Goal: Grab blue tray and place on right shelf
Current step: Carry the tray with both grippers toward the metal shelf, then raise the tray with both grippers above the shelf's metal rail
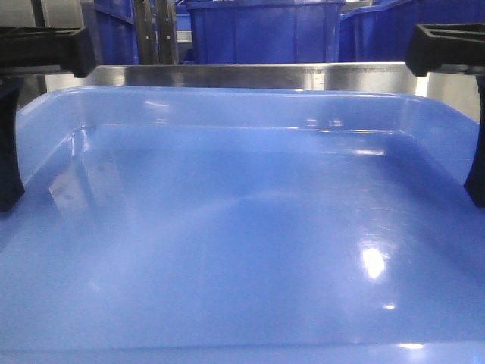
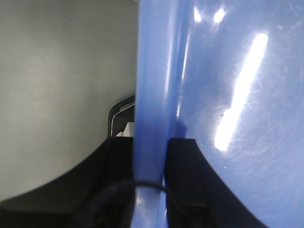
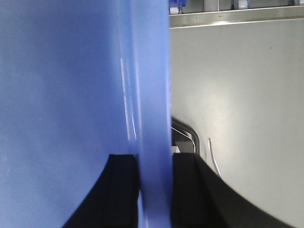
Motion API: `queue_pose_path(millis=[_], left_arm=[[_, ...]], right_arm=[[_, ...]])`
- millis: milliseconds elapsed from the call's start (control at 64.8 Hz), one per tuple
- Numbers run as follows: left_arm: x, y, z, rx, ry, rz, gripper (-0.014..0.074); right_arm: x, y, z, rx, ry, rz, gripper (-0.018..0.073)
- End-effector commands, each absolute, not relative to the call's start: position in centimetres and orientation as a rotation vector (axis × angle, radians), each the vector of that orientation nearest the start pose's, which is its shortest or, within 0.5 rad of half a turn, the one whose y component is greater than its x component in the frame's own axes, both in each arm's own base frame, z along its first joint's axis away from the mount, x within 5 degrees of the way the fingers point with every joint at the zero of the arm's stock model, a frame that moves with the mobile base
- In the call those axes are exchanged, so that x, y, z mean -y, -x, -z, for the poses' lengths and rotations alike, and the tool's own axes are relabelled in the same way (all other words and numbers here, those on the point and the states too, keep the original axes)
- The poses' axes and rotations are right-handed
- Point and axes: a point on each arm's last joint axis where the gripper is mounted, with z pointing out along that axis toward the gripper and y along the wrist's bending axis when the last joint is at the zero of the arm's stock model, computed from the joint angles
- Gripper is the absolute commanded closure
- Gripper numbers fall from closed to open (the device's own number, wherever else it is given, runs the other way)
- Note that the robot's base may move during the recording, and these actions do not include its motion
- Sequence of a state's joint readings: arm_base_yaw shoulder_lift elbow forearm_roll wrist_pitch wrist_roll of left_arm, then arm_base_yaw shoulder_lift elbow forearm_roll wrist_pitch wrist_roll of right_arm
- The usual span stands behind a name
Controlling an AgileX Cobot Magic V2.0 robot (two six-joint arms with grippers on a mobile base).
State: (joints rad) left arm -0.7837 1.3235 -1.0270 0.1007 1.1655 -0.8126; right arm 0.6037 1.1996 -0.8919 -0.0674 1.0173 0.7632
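Observation:
The blue tray (image 1: 242, 243) fills most of the front view, its glossy inside facing up and its far rim just before a shiny steel rail of the right shelf (image 1: 250, 76). My left gripper (image 2: 152, 142) is shut on the tray's left rim (image 2: 152, 95), one black finger on each side of the wall. On the opposite side my right gripper (image 3: 154, 159) is shut on the tray's right rim (image 3: 152, 95) in the same way. Black arm parts show at the upper left (image 1: 45, 49) and upper right (image 1: 447, 45) of the front view.
Deep dark-blue storage bins (image 1: 265, 30) stand behind the steel rail, beside perforated grey uprights (image 1: 155, 30). A pale grey surface (image 3: 237, 95) lies beneath the tray in both wrist views.

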Motion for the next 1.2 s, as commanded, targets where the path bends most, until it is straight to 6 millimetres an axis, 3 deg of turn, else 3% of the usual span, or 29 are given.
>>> queue_pose_path(millis=[0,1188], left_arm=[[15.77,-17.03,-30.01,-2.895,0.02,0.131,0.0575],[15.77,-17.03,-30.01,-2.895,0.02,0.131,0.0575]], right_arm=[[-11.5,-17.96,-29.45,-2.76,-0.19,-0.263,0.0345],[-11.36,-17.78,-29.35,-2.783,-0.194,-0.24,0.0345]])
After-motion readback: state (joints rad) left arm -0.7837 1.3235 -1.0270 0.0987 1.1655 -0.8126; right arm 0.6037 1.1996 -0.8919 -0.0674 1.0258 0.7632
